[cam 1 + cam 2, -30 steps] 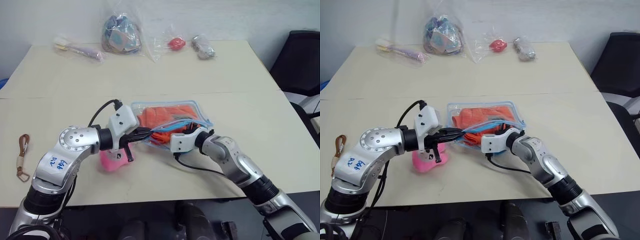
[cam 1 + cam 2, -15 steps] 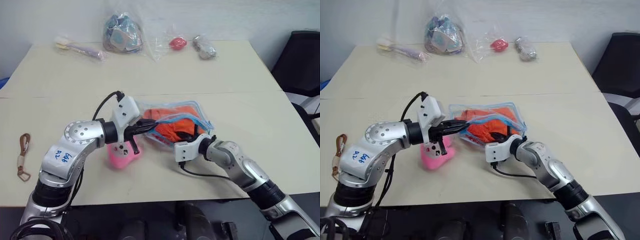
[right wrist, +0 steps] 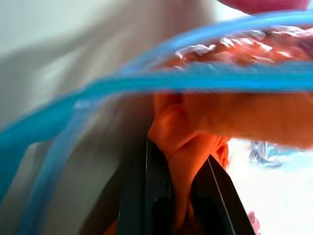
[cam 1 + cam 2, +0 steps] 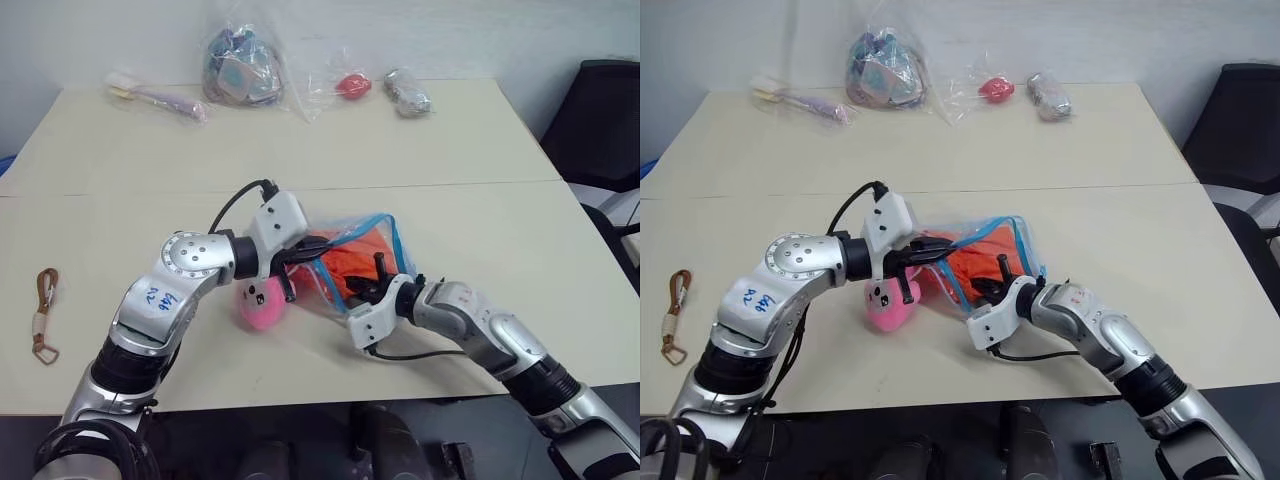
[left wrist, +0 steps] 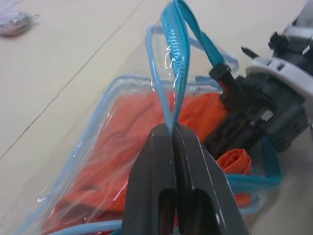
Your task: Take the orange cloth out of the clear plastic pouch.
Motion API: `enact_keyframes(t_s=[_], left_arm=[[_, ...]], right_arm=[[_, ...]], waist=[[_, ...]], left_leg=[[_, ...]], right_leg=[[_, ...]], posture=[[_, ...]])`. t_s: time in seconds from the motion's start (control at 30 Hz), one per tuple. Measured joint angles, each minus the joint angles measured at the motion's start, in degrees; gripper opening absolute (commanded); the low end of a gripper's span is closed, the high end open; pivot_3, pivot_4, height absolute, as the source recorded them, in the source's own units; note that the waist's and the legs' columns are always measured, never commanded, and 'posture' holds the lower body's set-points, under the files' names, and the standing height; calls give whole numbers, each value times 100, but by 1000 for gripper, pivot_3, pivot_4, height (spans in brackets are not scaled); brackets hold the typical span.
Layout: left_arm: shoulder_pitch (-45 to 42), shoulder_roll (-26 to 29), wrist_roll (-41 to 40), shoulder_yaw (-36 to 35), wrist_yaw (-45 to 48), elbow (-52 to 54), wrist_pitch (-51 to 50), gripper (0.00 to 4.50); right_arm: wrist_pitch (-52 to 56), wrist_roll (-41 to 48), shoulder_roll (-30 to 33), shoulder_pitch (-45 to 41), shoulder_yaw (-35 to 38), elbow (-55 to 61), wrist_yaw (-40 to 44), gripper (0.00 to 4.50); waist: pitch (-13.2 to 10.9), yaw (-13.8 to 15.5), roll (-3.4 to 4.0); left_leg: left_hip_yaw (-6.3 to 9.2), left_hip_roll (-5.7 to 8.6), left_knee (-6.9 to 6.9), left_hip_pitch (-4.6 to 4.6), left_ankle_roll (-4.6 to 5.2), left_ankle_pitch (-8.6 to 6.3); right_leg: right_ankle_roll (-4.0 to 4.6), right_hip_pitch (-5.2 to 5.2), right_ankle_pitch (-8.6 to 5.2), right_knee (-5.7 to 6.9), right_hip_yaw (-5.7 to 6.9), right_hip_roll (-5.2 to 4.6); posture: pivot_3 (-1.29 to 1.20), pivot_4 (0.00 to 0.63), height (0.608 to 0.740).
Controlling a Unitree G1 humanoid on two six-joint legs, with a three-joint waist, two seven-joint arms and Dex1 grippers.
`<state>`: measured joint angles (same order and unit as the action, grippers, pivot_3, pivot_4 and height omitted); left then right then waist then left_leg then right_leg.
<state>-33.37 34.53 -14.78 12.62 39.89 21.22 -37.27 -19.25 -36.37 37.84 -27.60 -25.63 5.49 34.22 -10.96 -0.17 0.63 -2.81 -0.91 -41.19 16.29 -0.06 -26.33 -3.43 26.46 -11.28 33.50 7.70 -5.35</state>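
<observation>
While the clear plastic pouch (image 4: 352, 258) is held up off the table (image 4: 480, 160) at mid-front, a fold of the orange cloth (image 3: 188, 147) is pinched between the closed fingers of the right tool (image 3: 173, 193), just inside the pouch mouth. The left tool (image 5: 174, 147) is clamped shut on the blue zipper edge, so the opening is kept lifted and turned toward the right arm. The cloth lies ahead of the right tool and toward the left arm, most of it inside the pouch; its long axis is judged to run along the pouch, away from the mouth. The pull is judged to belong to the right arm, back toward the robot, with the pouch anchored by the left. A pink plush toy (image 4: 262, 305) rests on the table just below the left tool. Farther off, wrinkled bags of small items (image 4: 245, 68) line the far edge, a keyring strap (image 4: 44, 315) lies to the left, and a dark chair (image 4: 605, 120) stands at right.
</observation>
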Motion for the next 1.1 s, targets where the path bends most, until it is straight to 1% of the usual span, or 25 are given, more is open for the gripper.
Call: enact_keyframes(t_s=[0.07, 0.2, 0.27, 0.37, 0.43, 0.5, 0.6, 0.67, 0.73, 0.8, 0.9, 1.0, 1.03, 1.07, 1.1], left_arm=[[47, 9, 128, 66, 5, -66, 144, 0], [143, 37, 488, 186, -40, -398, 506, 0], [151, 0, 611, 186, -98, -556, 537, 0], [138, -34, 789, 187, -177, -794, 582, 0], [125, -32, 954, 194, -219, -993, 701, 0], [118, -11, 1120, 206, -218, -1118, 912, 0], [146, -5, 1189, 197, -139, -1137, 1090, 0], [242, 3, 1184, 188, -52, -1131, 1164, 0], [351, 32, 1161, 146, 46, -1114, 1215, 462], [446, 100, 1086, 68, 197, -1081, 1297, 973], [601, 360, 997, -93, 533, -1017, 1582, 1921], [836, 656, 820, -345, 898, -950, 1920, 2771], [896, 690, 719, -475, 971, -913, 1950, 3133], [938, 692, 537, -681, 1039, -866, 1945, 3379], [941, 693, 319, -906, 1089, -835, 1871, 3379]], right_arm=[[-30, 365, 178, 38, 208, 205, 214, 24], [-25, 1577, 659, 165, 842, 877, 850, 24], [38, 2173, 757, 206, 1052, 1185, 1137, 24], [49, 3019, 1109, 366, 1236, 1597, 1622, 24], [369, 3826, 1363, 508, 1459, 1908, 1994, 24], [1036, 4844, 1737, 589, 1883, 2184, 2406, 24], [1885, 5849, 2243, 490, 2553, 2212, 2811, 24], [2410, 6350, 2522, 321, 2950, 2112, 3020, 24], [2880, 6699, 2829, 227, 3350, 1873, 3225, 0], [2947, 6707, 2921, 59, 3517, 1543, 3329, 0], [2661, 6163, 2925, -205, 3518, 595, 3266, 0], [2051, 5263, 2783, -341, 3450, -520, 2781, 0], [1876, 5013, 2678, -344, 3439, -805, 2567, 0], [1629, 4726, 2568, -269, 3438, -1122, 2306, 0], [1372, 4466, 2486, -113, 3435, -1378, 2077, 0]], waist=[[0, 13, 1], [-1, 12, 1], [-1, 14, 1], [-1, 30, 1], [-2, 45, 0], [-2, 64, -1], [-2, 111, -1], [-2, 122, -1], [-2, 140, -1], [-2, 140, -2], [-2, 136, -2], [-3, 134, -1], [-3, 134, -1], [-3, 144, -1], [-3, 159, -2]], left_leg=[[8, 0, -4, -1, 1, 0], [6, 0, -2, 2, 1, 1], [3, -1, -2, 2, 1, 1], [1, 1, -1, 2, 4, 1], [0, 3, -2, 1, 8, 2], [-1, 5, -3, 2, 12, 2], [-2, 4, -3, 3, 15, 1], [-1, 3, 3, 3, 15, 1], [-3, 2, 3, 3, 16, 0], [-9, 2, 4, 2, 17, 0], [-23, 4, 5, 1, 17, 0], [-28, 2, 9, 2, 17, 0], [-29, 2, 9, 3, 16, 0], [-28, 3, 8, 6, 16, 0], [-20, 2, 1, 3, 16, 0]], right_leg=[[-1, 0, 1, -4, 0, -2], [-2, -3, 2, -3, 6, 0], [-3, -3, 2, -2, 8, 2], [-3, -4, 2, -1, 12, 0], [-8, -3, 5, -2, 20, -1], [-10, -3, 6, -2, 22, -6], [-10, -4, 6, -1, 19, -8], [-10, -4, 6, -1, 12, -7], [-10, -6, 6, -3, 11, -7], [-10, -4, 6, -2, 10, -7], [-10, -4, 6, -2, 8, -8], [-10, 1, 6, -2, 8, -8], [-10, 1, 6, -2, 8, -8], [-11, 2, 6, -2, 8, -10], [-11, 5, 6, -3, 10, -12]], posture=[[0, 150, 740], [0, 150, 740], [0, 150, 740], [0, 150, 740], [0, 150, 740], [0, 150, 740], [0, 150, 740], [0, 150, 740], [0, 150, 740], [0, 150, 740], [0, 150, 740], [0, 150, 740], [0, 150, 740], [0, 150, 740], [0, 150, 740]])
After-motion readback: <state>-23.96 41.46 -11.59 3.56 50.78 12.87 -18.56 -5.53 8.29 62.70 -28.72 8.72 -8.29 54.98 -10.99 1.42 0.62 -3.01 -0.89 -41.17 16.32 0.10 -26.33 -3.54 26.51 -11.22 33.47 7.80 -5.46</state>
